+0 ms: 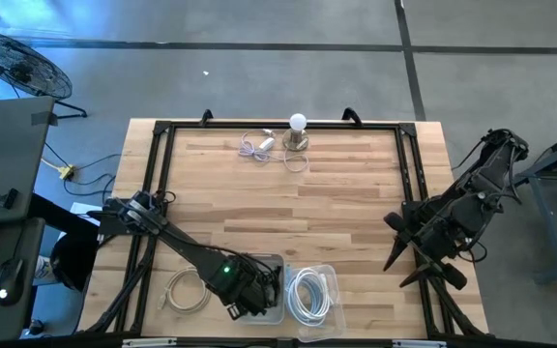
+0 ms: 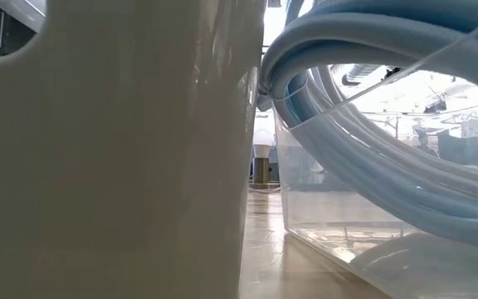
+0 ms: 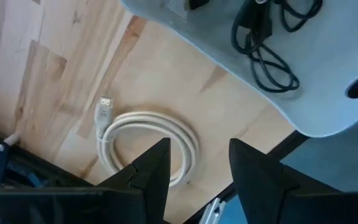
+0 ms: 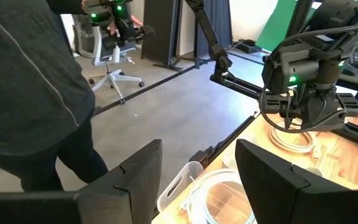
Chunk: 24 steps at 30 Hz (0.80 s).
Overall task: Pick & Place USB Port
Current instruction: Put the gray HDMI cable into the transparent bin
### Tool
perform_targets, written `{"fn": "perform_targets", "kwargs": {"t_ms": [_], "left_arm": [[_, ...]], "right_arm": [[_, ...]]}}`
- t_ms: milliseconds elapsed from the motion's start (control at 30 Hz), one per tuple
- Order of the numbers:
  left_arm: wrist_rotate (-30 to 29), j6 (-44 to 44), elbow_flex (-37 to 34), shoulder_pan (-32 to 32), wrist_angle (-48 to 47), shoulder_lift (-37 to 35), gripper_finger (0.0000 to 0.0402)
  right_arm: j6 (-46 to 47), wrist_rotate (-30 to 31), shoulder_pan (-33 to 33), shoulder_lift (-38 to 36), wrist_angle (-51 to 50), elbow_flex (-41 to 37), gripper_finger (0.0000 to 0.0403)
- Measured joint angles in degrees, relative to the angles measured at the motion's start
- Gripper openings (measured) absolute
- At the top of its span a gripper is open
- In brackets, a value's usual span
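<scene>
Hovering over the tray's (image 1: pixel 277 314) near edge, your left gripper (image 3: pixel 199 163) stands part-open and empty beside the white cable coil (image 3: pixel 146 145), right gripper (image 4: pixel 197 171) half-open

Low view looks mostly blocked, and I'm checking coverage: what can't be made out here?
- Low view: an opaque bin wall hides the table's left side.
- High view: left gripper covers the bin's contents.
- High view: items beside the bulb are too small to identify.

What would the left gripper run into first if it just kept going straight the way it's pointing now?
Most likely the coiled white cable lying on the wooden table. The left gripper hangs open above it, and the coil sits just ahead of its fingers, though depth is hard to judge.
</scene>
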Motion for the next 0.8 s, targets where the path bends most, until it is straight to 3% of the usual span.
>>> {"fn": "perform_targets", "kwargs": {"t_ms": [200, 800], "left_arm": [[-1.7, -4.4, -0.9, 0.0, -0.8, 0.0, 0.0157], [1.4, -2.4, -2.8, -0.2, -0.7, 0.0, 0.0157]], "right_arm": [[0.1, 1.8, 0.0, 0.0, 0.0, 0.0, 0.0197], [3.1, 1.8, 0.0, 0.0, 0.3, 0.0, 0.0197]]}}
